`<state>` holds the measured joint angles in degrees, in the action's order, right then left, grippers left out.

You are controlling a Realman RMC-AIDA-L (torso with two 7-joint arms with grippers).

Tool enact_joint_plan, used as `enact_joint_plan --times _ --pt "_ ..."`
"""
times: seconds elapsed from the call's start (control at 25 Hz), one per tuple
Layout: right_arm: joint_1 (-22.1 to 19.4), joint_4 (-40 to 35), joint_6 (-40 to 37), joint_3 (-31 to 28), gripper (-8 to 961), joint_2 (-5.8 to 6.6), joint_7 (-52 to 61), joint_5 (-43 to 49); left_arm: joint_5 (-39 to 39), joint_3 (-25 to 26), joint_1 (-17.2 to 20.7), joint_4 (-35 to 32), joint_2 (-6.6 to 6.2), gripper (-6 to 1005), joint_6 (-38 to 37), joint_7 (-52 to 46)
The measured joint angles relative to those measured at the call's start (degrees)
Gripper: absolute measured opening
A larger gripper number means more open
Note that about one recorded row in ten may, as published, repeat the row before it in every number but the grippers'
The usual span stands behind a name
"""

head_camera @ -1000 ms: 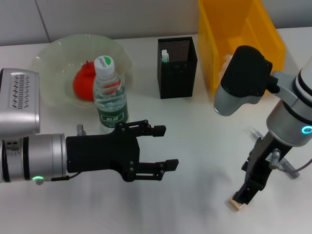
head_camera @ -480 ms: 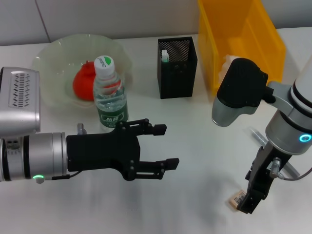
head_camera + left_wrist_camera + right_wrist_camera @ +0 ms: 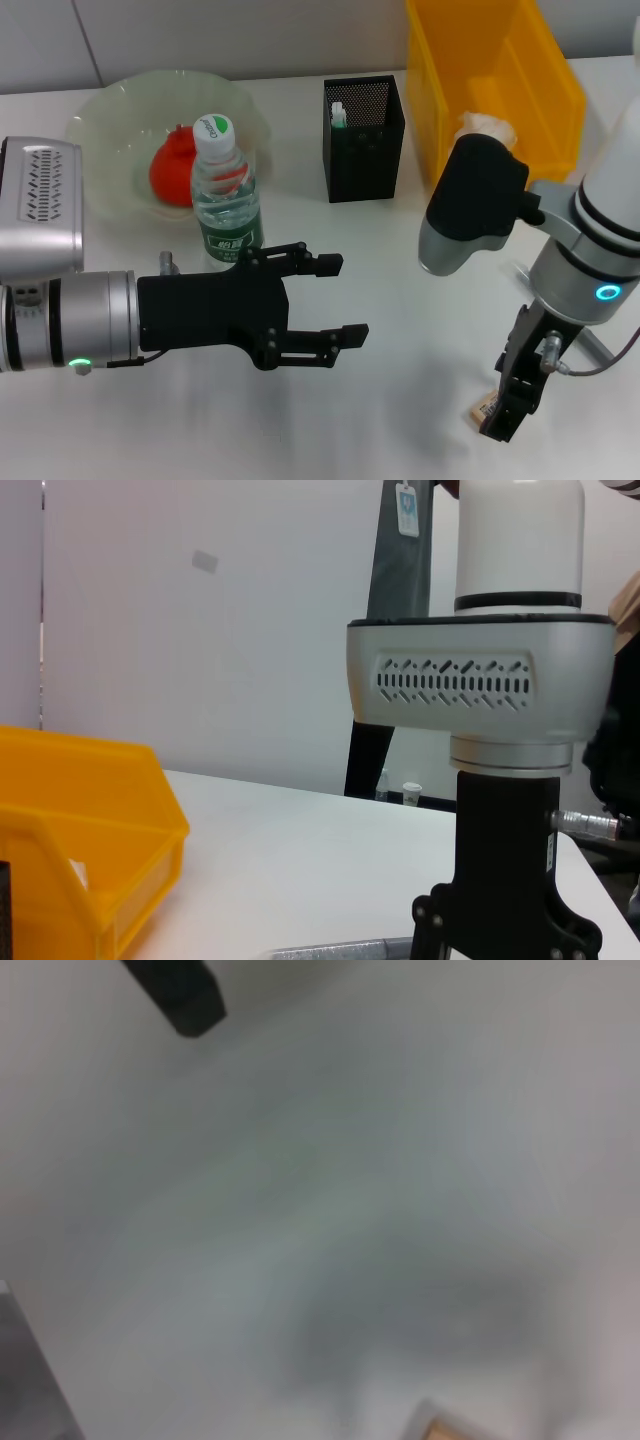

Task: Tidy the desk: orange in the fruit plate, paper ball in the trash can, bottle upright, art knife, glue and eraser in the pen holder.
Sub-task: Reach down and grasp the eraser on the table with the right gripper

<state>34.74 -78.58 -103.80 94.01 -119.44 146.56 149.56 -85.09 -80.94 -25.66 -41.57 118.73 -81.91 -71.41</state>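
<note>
The orange (image 3: 172,170) lies in the fruit plate (image 3: 110,115). In front of the plate the bottle (image 3: 225,195) stands upright. My left gripper (image 3: 342,300) hovers open and empty just in front of the bottle. The paper ball (image 3: 487,126) rests in the yellow trash can (image 3: 455,60). The pen holder (image 3: 363,145) holds a white-topped item (image 3: 338,113). The beige eraser (image 3: 484,410) lies at the near right, its edge also in the right wrist view (image 3: 440,1428). My right gripper (image 3: 500,425) points down right beside it. A slim grey object (image 3: 595,346), perhaps the art knife, is mostly hidden behind the right arm.
The trash can (image 3: 90,820) and the right arm's housing (image 3: 480,680) fill the left wrist view. The right arm's bulky elbow (image 3: 470,205) hangs between the pen holder and the eraser.
The right arm has shifted a little toward the left and nearer. The eraser now lies beside the gripper tip with its barcode showing. The left arm has not moved.
</note>
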Motion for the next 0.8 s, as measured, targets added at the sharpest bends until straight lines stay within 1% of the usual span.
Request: enact_joint_plan --times 0.44,0.8 --pt "1.2 2.3 1.5 1.1 790 0.0 0.7 0.0 0.0 0.3 0.3 0.4 -0.01 808 0.0 0.6" --pt "1.4 2.5 2.2 3.1 791 0.0 1.4 0.0 0.1 0.6 0.4 0.9 0.01 808 0.5 1.6"
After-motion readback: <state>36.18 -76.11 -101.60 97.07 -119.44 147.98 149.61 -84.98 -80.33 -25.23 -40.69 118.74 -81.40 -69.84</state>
